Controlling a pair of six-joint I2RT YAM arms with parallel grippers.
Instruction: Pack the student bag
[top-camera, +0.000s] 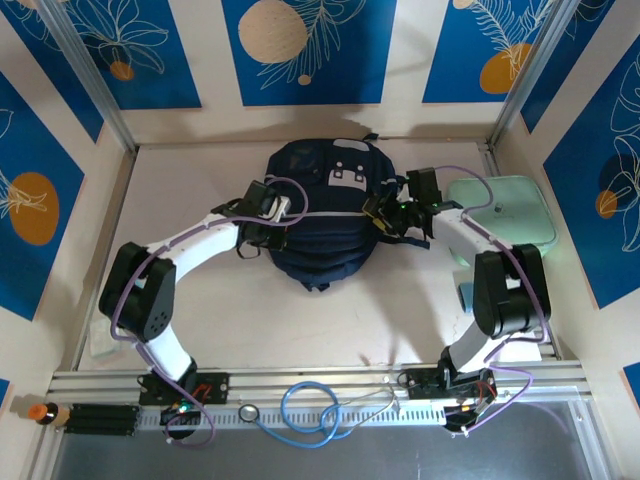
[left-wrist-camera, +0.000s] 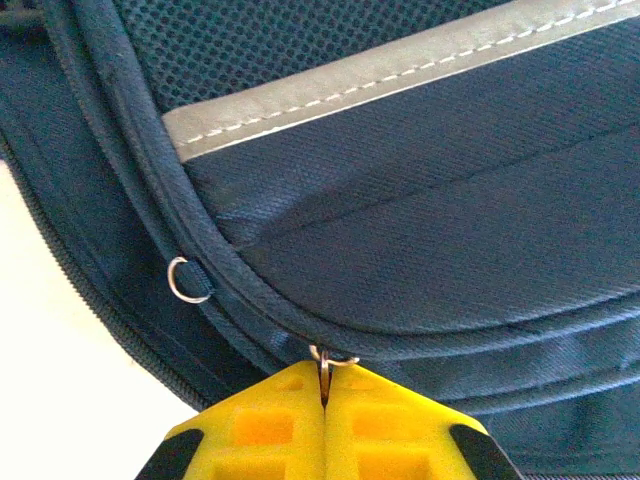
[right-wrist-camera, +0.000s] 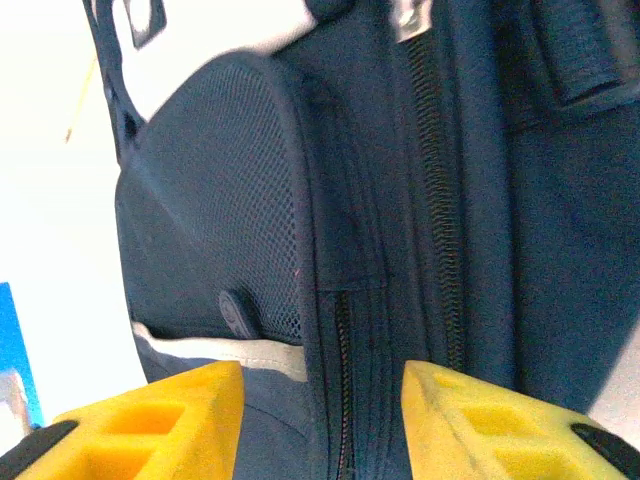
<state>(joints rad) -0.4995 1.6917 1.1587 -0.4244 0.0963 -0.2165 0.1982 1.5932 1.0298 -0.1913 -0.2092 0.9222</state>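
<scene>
**Student bag (top-camera: 320, 250): zip-opening step, left side gripped**

Left pincer (left-wrist-camera: 325, 388) has its yellow fingers pressed together on a small metal pull ring (left-wrist-camera: 326, 358) at the seam of the front pocket, so it is holding that ring. A second ring (left-wrist-camera: 188, 280) hangs free just beside it, up the same piping. The grey stripe (left-wrist-camera: 400, 70) runs above both.

Right pincer (right-wrist-camera: 320, 400) is wide apart and holds nothing. A zip track (right-wrist-camera: 437, 200) and the edge of a mesh pocket (right-wrist-camera: 220, 200) sit between and beyond its fingers. Cannot tell whether it touches the fabric.

From the top view, the student bag lies flat in the middle of the desk (top-camera: 200, 310) with one pincer at each flank. A mint-green case (top-camera: 510, 215) sits near its right side. A blue cable (top-camera: 310, 410) lies at the near rail.

Judgement: this is the opening step, and nothing is packed yet as far as can be seen. The next move likely needs the left pincer to draw the ring along the curved seam while the right pincer clamps or pins the bag. Otherwise the soft fabric will drag along. The ring is small, so slipping out is the risk.
</scene>
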